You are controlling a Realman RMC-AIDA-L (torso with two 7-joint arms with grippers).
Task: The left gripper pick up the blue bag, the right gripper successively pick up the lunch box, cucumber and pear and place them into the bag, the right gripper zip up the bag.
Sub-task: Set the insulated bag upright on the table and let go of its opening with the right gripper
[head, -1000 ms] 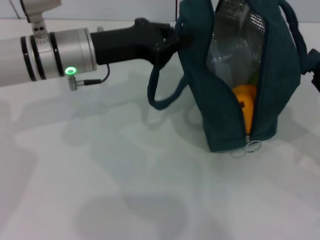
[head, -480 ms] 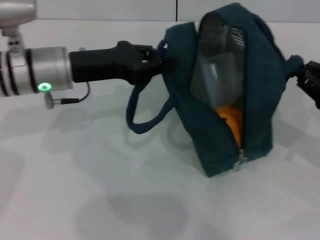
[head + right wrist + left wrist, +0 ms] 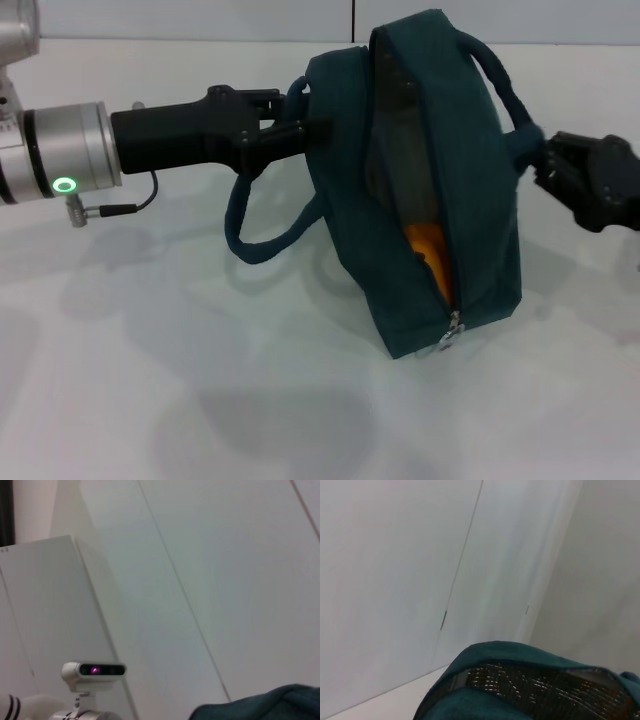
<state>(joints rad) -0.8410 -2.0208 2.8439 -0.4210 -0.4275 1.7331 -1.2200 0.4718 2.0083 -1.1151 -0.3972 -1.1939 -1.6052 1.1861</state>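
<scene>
The blue bag (image 3: 470, 200) stands tilted on the white table, its zipper slit part open and the metal pull (image 3: 450, 335) low at the near end. Through the slit the orange pear (image 3: 428, 250) shows. The lunch box and cucumber are hidden. My left gripper (image 3: 290, 125) reaches in from the left, opening at the bag's left top edge by the handle. My right gripper (image 3: 548, 162) is at the bag's right side, shut on the right handle (image 3: 505, 95). The bag's teal fabric and foil lining (image 3: 530, 685) fill the bottom of the left wrist view, and a corner of the fabric (image 3: 270, 705) shows in the right wrist view.
The loose left handle (image 3: 250, 240) hangs down in a loop. White tabletop (image 3: 200, 380) spreads in front and to the left of the bag. A wall rises behind. The left arm's wrist camera (image 3: 93, 670) appears in the right wrist view.
Both arms and the bag have shifted left across the table. The bag has leaned over more and its slit has narrowed. The right gripper has come further into view.
</scene>
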